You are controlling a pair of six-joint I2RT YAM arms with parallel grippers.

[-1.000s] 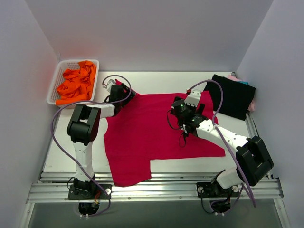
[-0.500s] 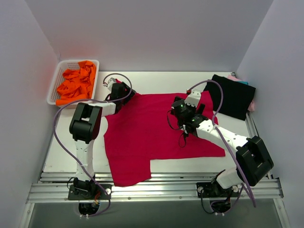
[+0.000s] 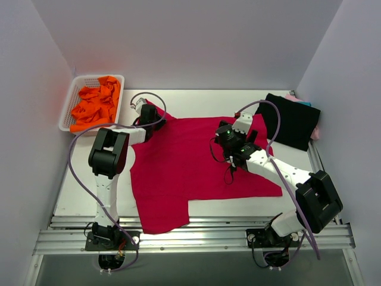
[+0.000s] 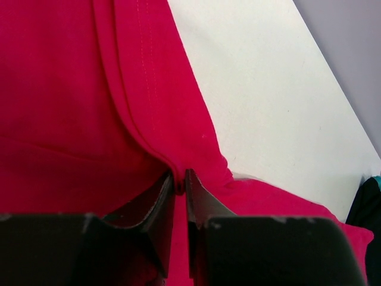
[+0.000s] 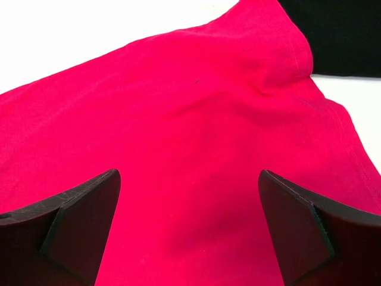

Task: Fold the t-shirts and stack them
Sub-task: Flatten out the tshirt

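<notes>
Left gripper (image 4: 179,176) clamped on the far-left corner fold of red tee (image 3: 178,173). Right gripper (image 5: 189,179) wide open, empty, well above the far-right part, cloth directly below. Tee spread flat on table (image 3: 196,100), far edge running between both grippers.

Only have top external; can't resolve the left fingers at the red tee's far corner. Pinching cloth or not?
Observer: Yes. Left wrist view: the left gripper is shut on a raised fold of the red t-shirt, by its stitched hem.
Operator: Right one?
Observer: The right gripper is open, jaws wide, nothing between, red cloth beneath.
Operator: Black tee close?
Observer: The black t-shirt fills that view's top right corner, meeting the red hem.
</notes>
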